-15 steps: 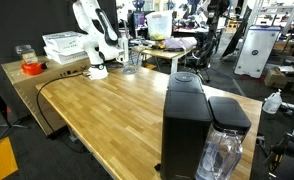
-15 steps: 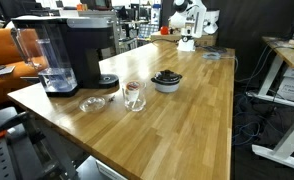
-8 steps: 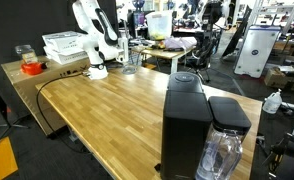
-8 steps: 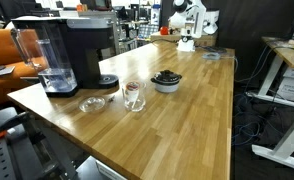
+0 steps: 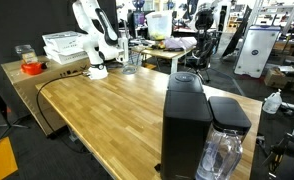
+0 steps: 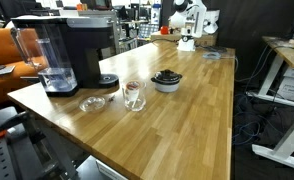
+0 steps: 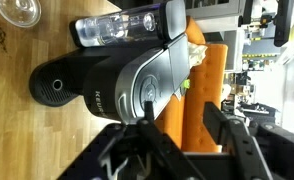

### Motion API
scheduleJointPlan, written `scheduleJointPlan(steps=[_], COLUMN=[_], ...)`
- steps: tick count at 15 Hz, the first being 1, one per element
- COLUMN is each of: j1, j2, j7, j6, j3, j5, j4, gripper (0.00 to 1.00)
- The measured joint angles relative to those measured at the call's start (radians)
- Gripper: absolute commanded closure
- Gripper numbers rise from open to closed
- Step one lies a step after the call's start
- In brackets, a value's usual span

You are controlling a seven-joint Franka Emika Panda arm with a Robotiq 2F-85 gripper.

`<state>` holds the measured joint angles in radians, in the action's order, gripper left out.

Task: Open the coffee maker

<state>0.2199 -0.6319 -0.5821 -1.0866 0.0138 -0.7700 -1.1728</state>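
Note:
The coffee maker (image 5: 185, 125) is a tall matte-black box with a clear water tank (image 5: 222, 150) at its side. It stands at the near end of the wooden table, and its top lid is down. It also shows at the left in an exterior view (image 6: 72, 50) and sideways in the wrist view (image 7: 117, 85). The white robot arm (image 5: 92, 40) stands at the far end of the table, also seen in an exterior view (image 6: 187, 20), far from the machine. My gripper (image 7: 182, 135) is open and empty, its fingers framing the nearby machine.
A drinking glass (image 6: 133, 95), a black-lidded pot (image 6: 167, 80) and a small glass dish (image 6: 91, 103) stand near the machine. White baskets (image 5: 64, 45) and a container with a red lid (image 5: 30, 65) sit by the arm's base. An orange chair (image 7: 202, 85) is behind the machine.

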Motion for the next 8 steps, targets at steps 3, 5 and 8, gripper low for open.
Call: scheduleJointPlan(steps=[3, 5, 8], j1=[0.009, 0.018, 0.035], j2=[-0.054, -0.083, -0.125], j7=[0.001, 0.002, 0.007], j6=[0.031, 0.038, 0.043], j3=[-0.016, -0.023, -0.035], j5=[-0.001, -0.001, -0.002], j4=[0.062, 0.098, 0.146], gripper=[0.97, 1.00, 1.00])
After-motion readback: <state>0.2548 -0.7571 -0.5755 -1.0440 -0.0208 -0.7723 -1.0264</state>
